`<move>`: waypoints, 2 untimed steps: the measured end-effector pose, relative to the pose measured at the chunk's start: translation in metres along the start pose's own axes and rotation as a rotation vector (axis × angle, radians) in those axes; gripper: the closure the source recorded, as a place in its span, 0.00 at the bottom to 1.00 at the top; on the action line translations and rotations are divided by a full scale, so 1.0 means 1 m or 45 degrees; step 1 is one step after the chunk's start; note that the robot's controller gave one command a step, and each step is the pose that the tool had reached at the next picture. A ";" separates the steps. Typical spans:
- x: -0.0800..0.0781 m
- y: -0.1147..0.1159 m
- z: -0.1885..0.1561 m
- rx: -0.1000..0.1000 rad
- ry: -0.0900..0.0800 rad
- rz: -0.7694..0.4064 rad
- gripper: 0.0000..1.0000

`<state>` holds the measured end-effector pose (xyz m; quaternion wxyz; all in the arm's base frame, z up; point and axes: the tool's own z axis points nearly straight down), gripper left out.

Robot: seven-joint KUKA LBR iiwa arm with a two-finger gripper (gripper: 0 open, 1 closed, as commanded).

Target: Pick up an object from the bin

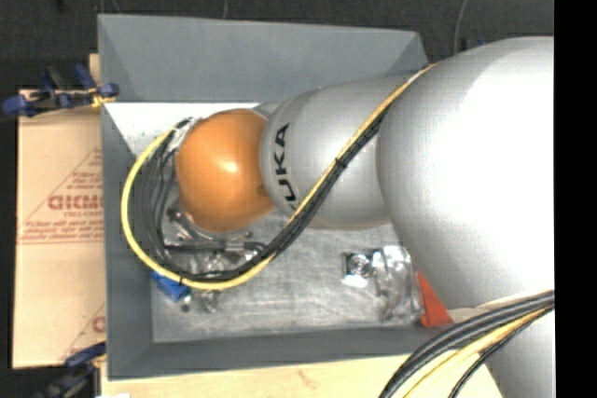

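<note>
The arm (373,154), smooth silver-grey and rounded, covers most of the right side and middle of the grey metal bin (261,42). It hides the right wall and much of the floor. At its end sits a glossy orange cover (219,171), dome-shaped, over the left half of the bin. A yellow cable (136,233) loops round the cover, with black cables (159,200) bundled inside the loop.

Below the cover a tangle of bright metal parts and wiring shows, close above the floor near the corner where the left wall meets the near wall. The jaws sit somewhere in that tangle. I cannot tell whether they are open, closed or gripping anything.

The thing nearest them is a small blue piece (171,286), lying on the floor by that same corner. The yellow cable crosses over it, so only part of it shows and its shape is hard to make out.

Well apart from it, by the near wall toward the right, lies a crinkled packet (378,275), shiny and silvery or clear, with many small highlights. What is in it is unclear. Just beside it a red piece (429,305) pokes out from under the arm as a pointed sliver, the rest hidden. The bare floor between is dull grey and scuffed.
</note>
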<state>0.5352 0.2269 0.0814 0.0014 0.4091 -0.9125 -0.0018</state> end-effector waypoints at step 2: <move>0.030 -0.012 -0.145 0.014 -0.010 -0.373 1.00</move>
